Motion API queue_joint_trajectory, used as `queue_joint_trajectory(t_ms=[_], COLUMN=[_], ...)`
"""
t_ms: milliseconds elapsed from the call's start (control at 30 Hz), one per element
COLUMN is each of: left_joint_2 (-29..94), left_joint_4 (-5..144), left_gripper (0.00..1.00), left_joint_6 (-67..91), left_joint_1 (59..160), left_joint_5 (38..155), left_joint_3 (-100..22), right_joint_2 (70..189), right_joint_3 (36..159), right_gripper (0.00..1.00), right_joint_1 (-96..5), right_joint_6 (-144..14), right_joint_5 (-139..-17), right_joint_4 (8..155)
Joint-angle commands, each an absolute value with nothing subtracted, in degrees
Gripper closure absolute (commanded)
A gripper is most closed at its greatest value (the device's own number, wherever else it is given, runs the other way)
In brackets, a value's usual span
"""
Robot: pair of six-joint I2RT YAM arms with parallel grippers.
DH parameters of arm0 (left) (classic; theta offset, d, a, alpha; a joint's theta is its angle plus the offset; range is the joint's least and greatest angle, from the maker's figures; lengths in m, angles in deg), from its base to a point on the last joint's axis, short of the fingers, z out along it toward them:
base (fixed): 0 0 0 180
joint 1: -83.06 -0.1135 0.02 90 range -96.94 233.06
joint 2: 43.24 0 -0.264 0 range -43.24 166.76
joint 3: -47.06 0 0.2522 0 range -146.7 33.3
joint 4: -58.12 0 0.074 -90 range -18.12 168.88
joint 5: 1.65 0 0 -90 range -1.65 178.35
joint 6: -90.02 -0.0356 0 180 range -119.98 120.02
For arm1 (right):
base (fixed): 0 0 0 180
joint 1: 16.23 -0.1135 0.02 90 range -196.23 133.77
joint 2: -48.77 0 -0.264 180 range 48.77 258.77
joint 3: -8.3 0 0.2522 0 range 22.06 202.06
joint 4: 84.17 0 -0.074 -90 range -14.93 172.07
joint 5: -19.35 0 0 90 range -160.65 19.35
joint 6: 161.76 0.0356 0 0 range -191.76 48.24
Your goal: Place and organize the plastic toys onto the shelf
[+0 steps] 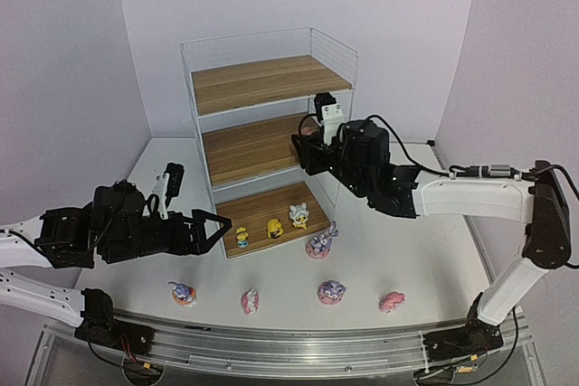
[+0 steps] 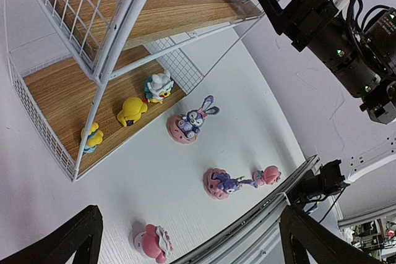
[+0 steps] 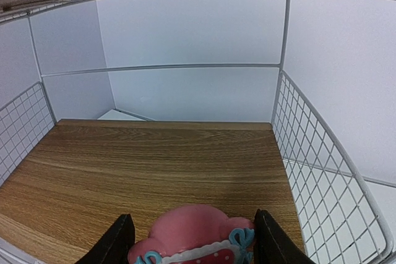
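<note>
On the white table [image 1: 425, 223], a three-tier wire shelf [image 1: 271, 79]. At the front of its middle board, right gripper [image 3: 193, 246] pinching a pink toy [image 3: 189, 224]. Left of the bottom tier, left gripper [image 1: 217, 229] spread wide above the table. On the bottom board, three small yellow-and-white toys [image 1: 274, 227]; just in front, a purple bunny [image 1: 320, 242]; nearer the arms, four more toys [image 1: 331, 291] in a row.
</note>
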State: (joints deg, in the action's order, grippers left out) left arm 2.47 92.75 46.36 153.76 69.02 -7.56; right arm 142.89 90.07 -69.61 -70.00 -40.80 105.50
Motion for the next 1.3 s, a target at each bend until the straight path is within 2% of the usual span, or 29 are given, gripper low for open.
queue_joint_trajectory(t_ms=[0, 100, 333, 700, 1267], left_joint_2=[1.54, 1.39, 0.98, 0.88, 0.21], left_joint_4=[91.54, 91.74, 91.99, 92.36, 92.18], left_gripper=[0.0, 0.0, 0.0, 0.0, 0.0], left_joint_6=[45.64, 45.78, 45.81, 45.72, 45.61], left_joint_1=[153.67, 153.69, 153.69, 153.72, 153.67], left_joint_5=[68.07, 68.04, 67.86, 67.7, 68.48], left_joint_3=[-7.93, -7.94, -8.08, -8.19, -7.82], right_joint_2=[144.01, 144.05, 143.89, 143.83, 139.37], right_joint_3=[89.46, 89.27, 89.04, 89.29, 89.01], right_gripper=[0.44, 0.42, 0.26, 0.22, 0.06], right_joint_1=[-69.37, -69.4, -69.35, -69.37, -69.55], right_joint_6=[-69.07, -68.94, -68.4, -68.68, -66.9], right_joint_5=[-39.57, -39.3, -38.16, -39.97, -44.08], right_joint_4=[107.07, 107.03, 107.03, 107.03, 105.56])
